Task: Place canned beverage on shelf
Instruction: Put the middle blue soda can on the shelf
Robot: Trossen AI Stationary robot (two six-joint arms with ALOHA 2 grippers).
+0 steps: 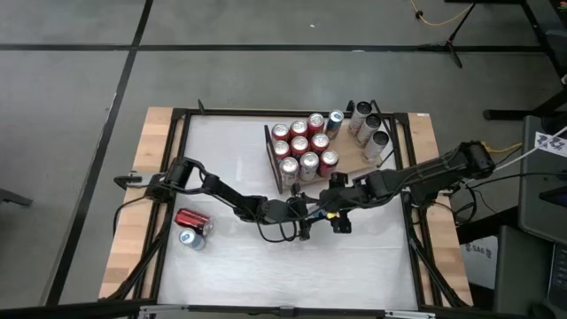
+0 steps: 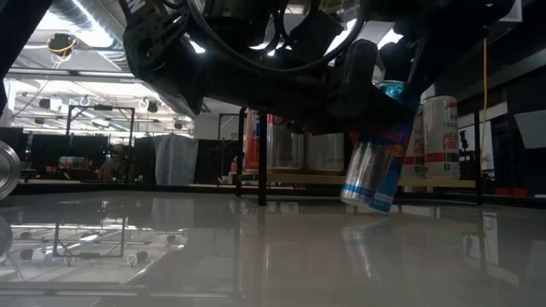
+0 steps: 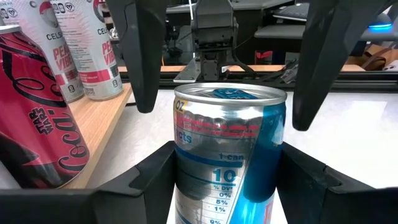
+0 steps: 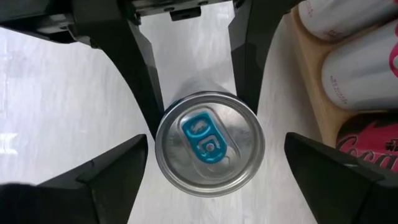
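A blue and silver can (image 3: 230,155) stands tilted just in front of the shelf's near edge; it also shows in the low view (image 2: 375,175) and top-up in the right wrist view (image 4: 210,143). My left gripper (image 3: 227,180) is shut on it. My right gripper (image 4: 214,180) is open above it, its fingers (image 3: 140,56) on either side of the can's top without touching. The shelf (image 1: 354,161), a light-brown board with a dark rail (image 1: 268,159) on its left edge, carries several red cans (image 1: 301,146) and white cans (image 1: 370,133). My left gripper pinches the can's side wall (image 3: 186,168) between its two fingers, below the rim. The fingers (image 4: 146,81) come about level from the table's left and lie across the can. The can is tilted, top up; whether its lower end (image 2: 367,205) touches the table I cannot tell.
A red can (image 1: 192,219) and a blue-topped can (image 1: 190,237) lie on the white table at the near left. Both arms meet at the table's middle, close to the shelf's near edge. Pale wooden strips (image 1: 146,177) edge the table.
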